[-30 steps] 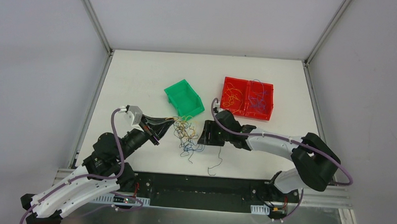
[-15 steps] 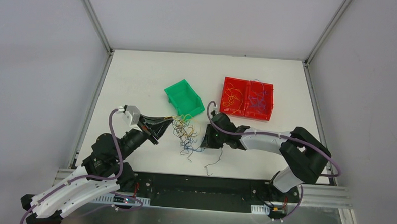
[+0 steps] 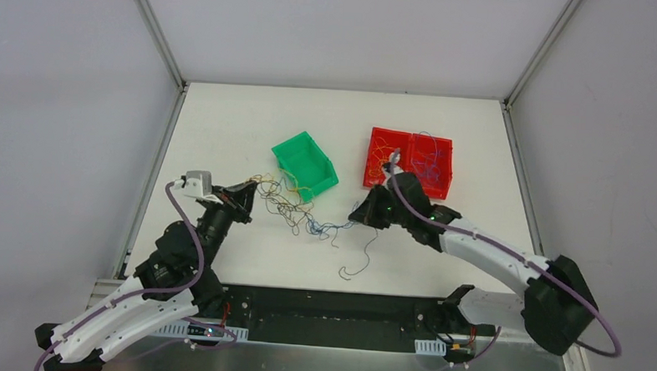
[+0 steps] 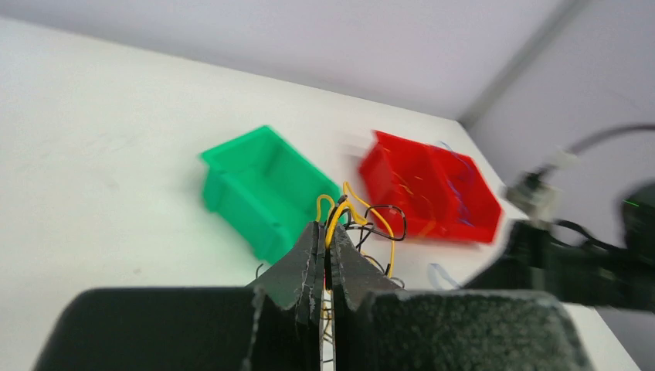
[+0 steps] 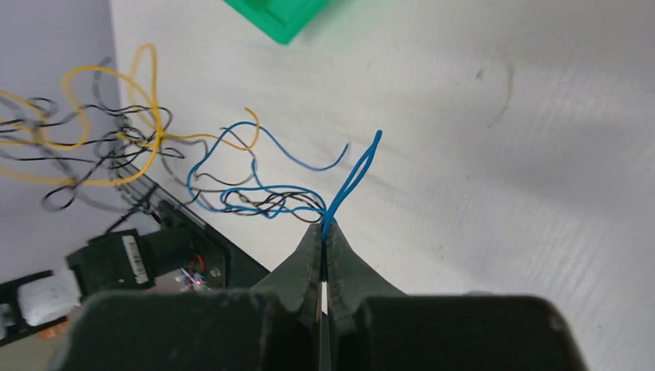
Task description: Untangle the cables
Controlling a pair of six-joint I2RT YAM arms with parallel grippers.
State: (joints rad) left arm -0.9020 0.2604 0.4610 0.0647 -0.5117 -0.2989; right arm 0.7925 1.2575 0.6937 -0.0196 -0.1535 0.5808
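- The left gripper was clenched on yellow and black strands of the cables. In its wrist view they looped out just past the closed tips.
- The right gripper was clamped on a blue strand, whose doubled loop stuck out beyond its tips.
- A second before, the two grippers had sat close on either side of a compact clump. Since then the left one had drawn back to its own side, and the right one had swung away and up toward the red bin.
- The clump had therefore opened into a loose chain hanging between the two sets of tips. The yellow and black knot lay nearer the left gripper and the blue lay nearer the right.
- One dark strand trailed on the table, nearer than the right gripper.
- The green bin stood just beyond the stretched chain, between the grippers.
- The blue strand looked close to slipping free of the knot, though black wire was wound around it near the right tips.
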